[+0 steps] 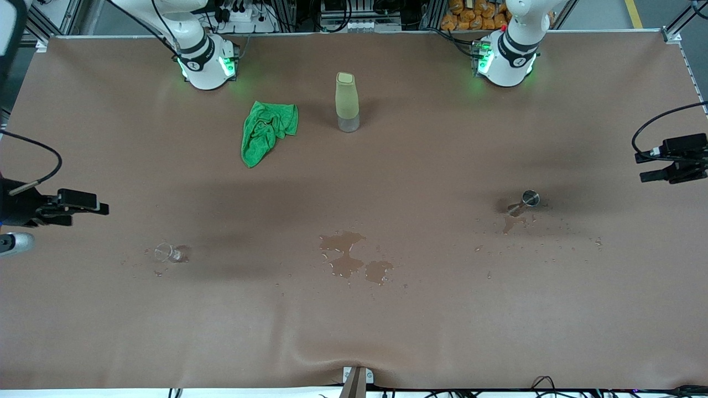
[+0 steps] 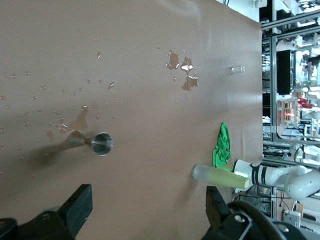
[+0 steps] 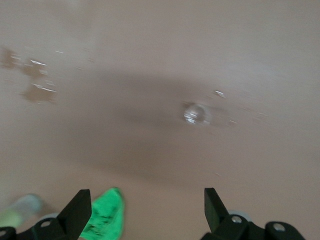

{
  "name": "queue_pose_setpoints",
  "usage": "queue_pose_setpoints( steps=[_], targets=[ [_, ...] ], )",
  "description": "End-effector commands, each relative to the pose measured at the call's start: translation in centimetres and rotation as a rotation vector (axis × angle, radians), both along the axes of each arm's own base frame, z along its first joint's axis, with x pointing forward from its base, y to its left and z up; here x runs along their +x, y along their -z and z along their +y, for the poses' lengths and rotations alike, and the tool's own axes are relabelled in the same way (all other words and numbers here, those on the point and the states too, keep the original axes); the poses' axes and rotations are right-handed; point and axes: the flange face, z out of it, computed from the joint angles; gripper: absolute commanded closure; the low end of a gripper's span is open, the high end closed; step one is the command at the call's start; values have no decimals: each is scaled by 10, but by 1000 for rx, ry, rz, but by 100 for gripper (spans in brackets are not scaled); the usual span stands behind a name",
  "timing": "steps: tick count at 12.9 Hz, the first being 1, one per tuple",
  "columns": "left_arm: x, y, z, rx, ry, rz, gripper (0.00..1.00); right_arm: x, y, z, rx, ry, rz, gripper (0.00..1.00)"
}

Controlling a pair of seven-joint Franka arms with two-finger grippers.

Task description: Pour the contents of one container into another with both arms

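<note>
Jaws of both arms are standing wide apart and gripping nothing; each wrist view is showing two dark fingers point(image 2: 75, 210) point(image 3: 75, 210) with nothing held between them.

Reading the front view as a dial, the left jaws are hanging over the table's edge at 3 o'clock and the right jaws over the edge at 9 o'clock. The metal cup point(image 1: 531, 198) point(image 2: 102, 144) is standing upright at about 3 o'clock, mouth up, clearly closer to the left jaws. The small glass point(image 1: 166, 252) point(image 3: 196, 114) is sitting at about 8 o'clock, closer to the right jaws; I am not seeing whether it holds liquid.

Puddles point(image 1: 354, 262) are lying between the two vessels, with drops around each.

I am judging that this fits either vessels waiting for pick-up or vessels set down after pouring. For any grasp, each arm is facing its own vessel.
</note>
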Motion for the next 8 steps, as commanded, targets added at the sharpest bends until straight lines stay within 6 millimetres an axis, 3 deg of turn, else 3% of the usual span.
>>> queue_pose_setpoints(
  steps=[1,5,8],
  targets=[
    [-10,-41,-38,116,-25,65,0,-24,-25,9,-129,5,-6,0],
    [-21,-93,-81,324,-107,84,0,-77,-54,26,-116,175,-24,0],
    [-32,-126,-119,632,-172,81,0,-119,-67,17,-110,221,-56,0]
  ],
)
